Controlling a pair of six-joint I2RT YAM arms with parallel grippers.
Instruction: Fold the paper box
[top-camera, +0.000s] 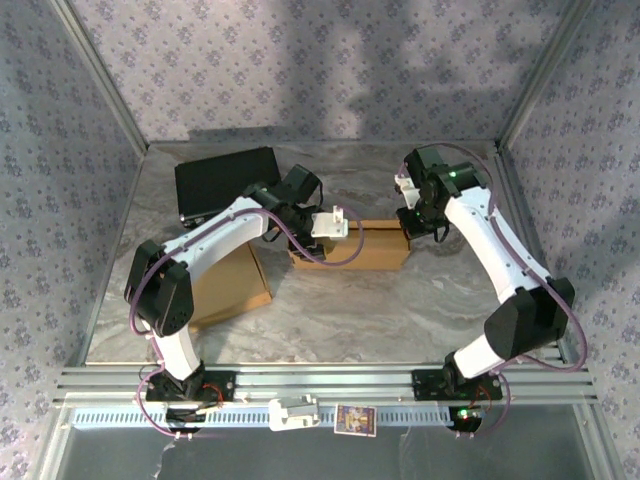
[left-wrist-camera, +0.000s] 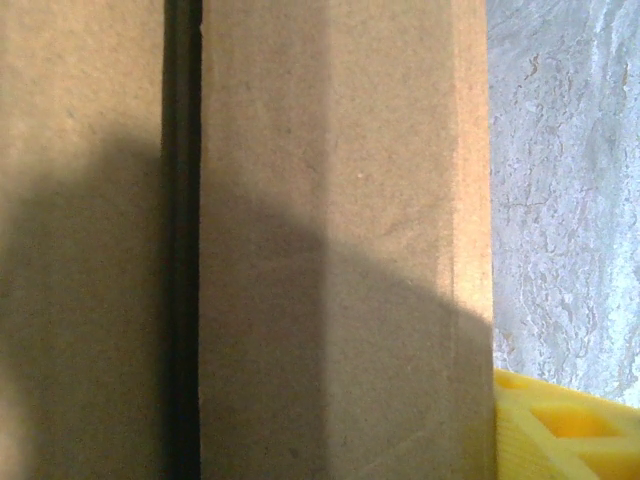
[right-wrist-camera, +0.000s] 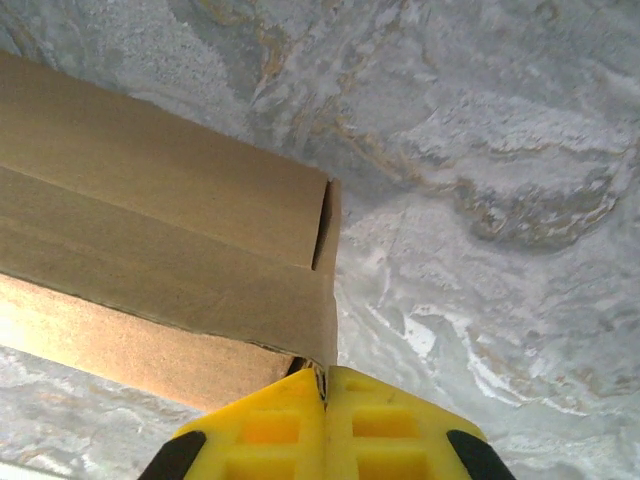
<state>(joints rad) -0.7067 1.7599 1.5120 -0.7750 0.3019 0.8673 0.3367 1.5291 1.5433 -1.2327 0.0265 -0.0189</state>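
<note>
The paper box (top-camera: 365, 245) is a low brown cardboard box held up mid-table above the marble top. My right gripper (top-camera: 408, 222) is at its right end. In the right wrist view the yellow fingers (right-wrist-camera: 270, 425) are pressed together, pinching the thin edge of the box's end wall (right-wrist-camera: 322, 300) between the tips of the right gripper (right-wrist-camera: 325, 375). My left gripper (top-camera: 335, 222) grips the box's left part. Up close, the left wrist view shows cardboard panels (left-wrist-camera: 330, 250) with a dark seam (left-wrist-camera: 182, 240) and one yellow finger (left-wrist-camera: 560, 425) at the right; its other finger is hidden.
Another brown cardboard box (top-camera: 232, 285) lies left of the box under the left arm. A black case (top-camera: 225, 185) sits at the back left. A small card (top-camera: 354, 419) and a white part (top-camera: 293, 411) rest on the front rail. Patterned walls enclose the table.
</note>
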